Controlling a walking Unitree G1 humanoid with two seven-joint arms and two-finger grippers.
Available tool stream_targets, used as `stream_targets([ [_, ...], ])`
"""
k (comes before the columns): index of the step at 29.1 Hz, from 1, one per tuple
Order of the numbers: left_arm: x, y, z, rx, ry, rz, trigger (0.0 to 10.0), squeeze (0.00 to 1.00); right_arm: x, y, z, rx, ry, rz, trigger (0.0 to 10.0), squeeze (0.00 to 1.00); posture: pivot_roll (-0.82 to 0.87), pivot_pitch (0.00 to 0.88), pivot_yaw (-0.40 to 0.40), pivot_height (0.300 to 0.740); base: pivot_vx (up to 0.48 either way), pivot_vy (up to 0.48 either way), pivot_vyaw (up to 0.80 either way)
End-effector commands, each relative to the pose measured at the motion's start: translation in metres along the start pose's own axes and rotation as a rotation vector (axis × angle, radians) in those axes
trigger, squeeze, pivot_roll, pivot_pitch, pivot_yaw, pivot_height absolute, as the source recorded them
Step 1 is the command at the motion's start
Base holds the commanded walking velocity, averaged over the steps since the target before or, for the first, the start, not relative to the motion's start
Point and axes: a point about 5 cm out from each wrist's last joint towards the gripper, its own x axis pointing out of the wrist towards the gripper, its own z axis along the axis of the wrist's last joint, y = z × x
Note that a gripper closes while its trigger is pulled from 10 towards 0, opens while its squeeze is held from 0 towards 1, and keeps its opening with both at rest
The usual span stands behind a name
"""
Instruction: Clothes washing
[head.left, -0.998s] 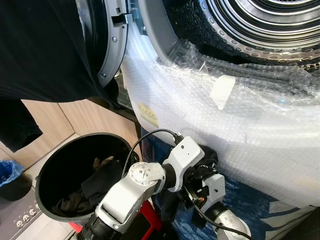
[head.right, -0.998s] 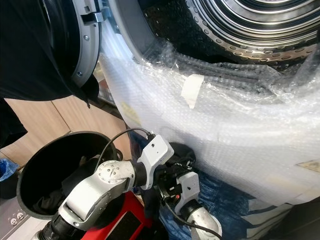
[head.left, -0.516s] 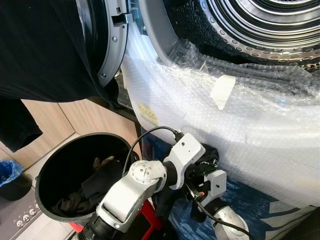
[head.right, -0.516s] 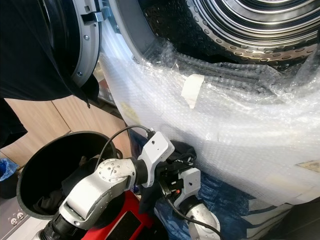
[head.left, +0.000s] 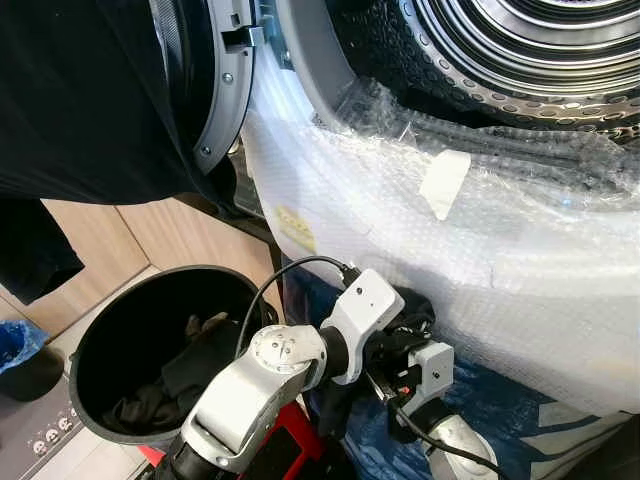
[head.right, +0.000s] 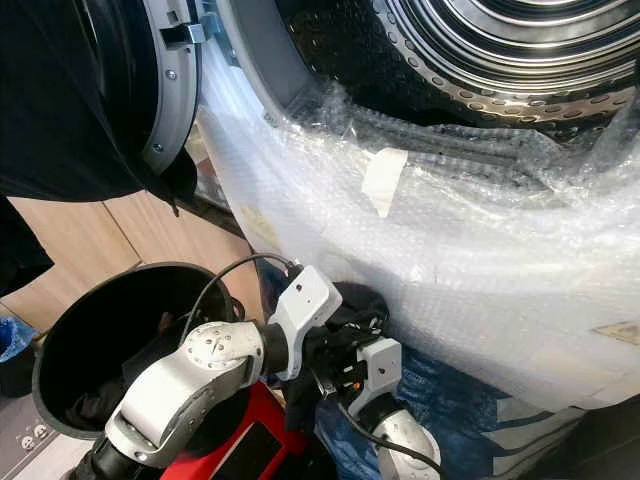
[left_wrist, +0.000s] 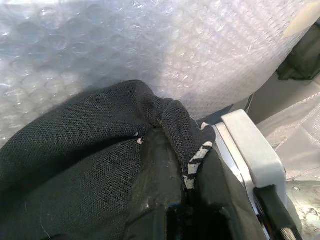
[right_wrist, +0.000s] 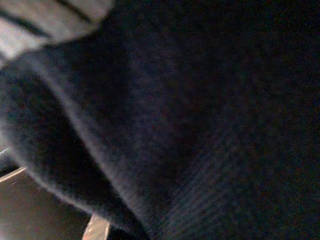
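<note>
The washing machine's drum (head.left: 520, 50) stands open at the top, its front wrapped in bubble wrap (head.left: 480, 250). Low against that wrap, my left gripper (left_wrist: 187, 200) is shut on a black mesh garment (left_wrist: 75, 165) with a black-and-white striped trim. In the eye views the same garment (head.left: 415, 308) bunches just past my left wrist. My right gripper (head.left: 405, 385) sits below and to the right of it, wrist to wrist, its fingers hidden. Dark fabric (right_wrist: 200, 125) lies right against the right wrist camera.
A black round bucket (head.left: 85, 350) holding dark clothes (head.left: 190, 365) stands at lower left. The open door (head.left: 215, 90) has black cloth (head.left: 80, 100) hanging over it. Blue patterned fabric (head.left: 500, 400) lies below the machine, and a red object (head.left: 290, 445) sits under my left arm.
My left wrist has shifted slightly left, staying against the bubble wrap. The right wrist has moved up a little toward it. The garment stays in the left grip.
</note>
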Motion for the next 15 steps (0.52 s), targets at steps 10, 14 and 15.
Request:
stream_targets([
  [10,-0.017,0.003,0.016,0.096,-0.013,0.051,0.0,0.0,-0.008,-0.006,-0.008,0.062,0.011,-0.046,0.0,0.0,0.14,0.111,0.104,0.74,0.0,0.0,0.0],
  [14,-0.02,0.008,0.012,0.177,0.035,0.091,0.0,0.0,-0.009,-0.005,-0.008,0.064,0.008,-0.03,0.0,0.0,0.15,0.107,0.103,0.74,0.0,0.0,0.0],
  [15,-0.02,0.009,0.013,0.16,0.021,0.105,0.0,0.0,-0.01,-0.005,-0.007,0.064,0.006,-0.026,0.0,0.0,0.15,0.106,0.102,0.74,0.0,0.0,0.0],
])
